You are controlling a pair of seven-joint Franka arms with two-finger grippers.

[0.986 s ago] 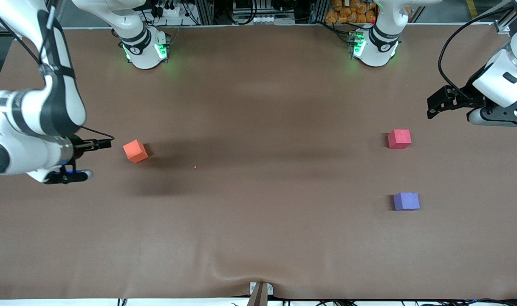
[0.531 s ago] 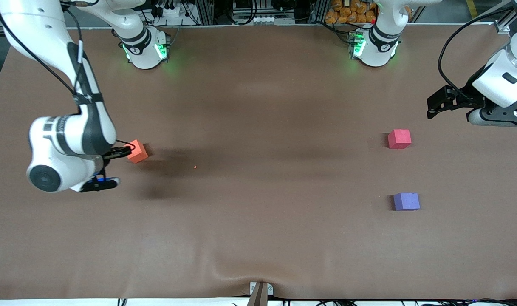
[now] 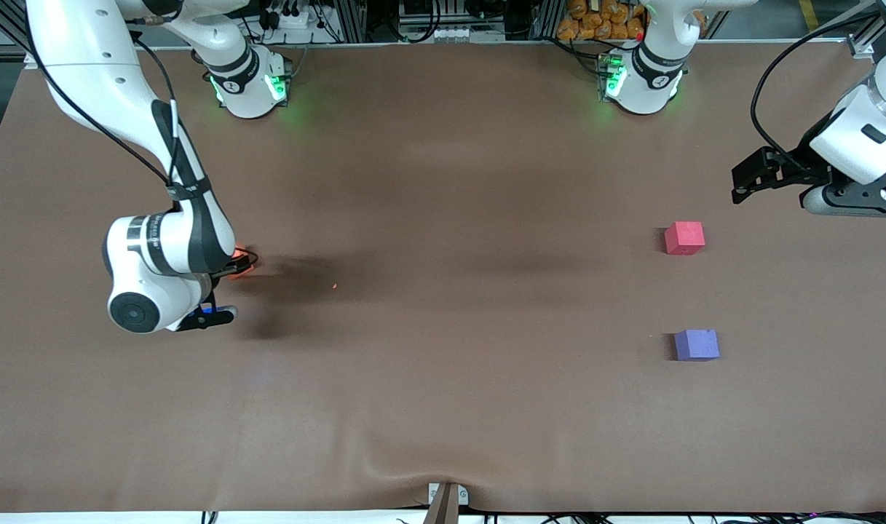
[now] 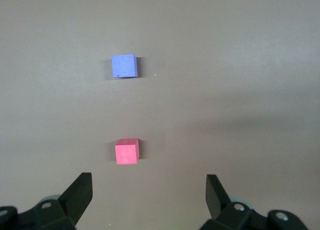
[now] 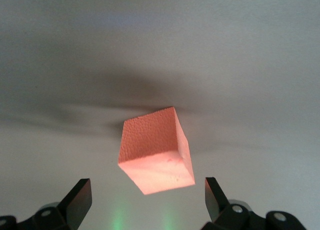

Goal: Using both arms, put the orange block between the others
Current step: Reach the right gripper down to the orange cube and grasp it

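Observation:
The orange block lies on the brown table toward the right arm's end. In the front view only a sliver of the orange block shows past the right wrist. My right gripper hangs low over it, open, fingertips just short of the block and not touching it. The others lie toward the left arm's end: the pinkish-red cube and the purple-blue cube, which is nearer the front camera. My left gripper waits open and empty above the table, high above the pinkish-red cube, with the purple-blue cube past it.
A tiny orange crumb lies on the table near the orange block. The two green-lit bases stand along the edge farthest from the front camera. The table cover wrinkles near a bracket at the front edge.
The right arm has swung in from the table's end toward the orange block, and its wrist now covers most of the block in the front view. The left arm and all cubes have stayed put.

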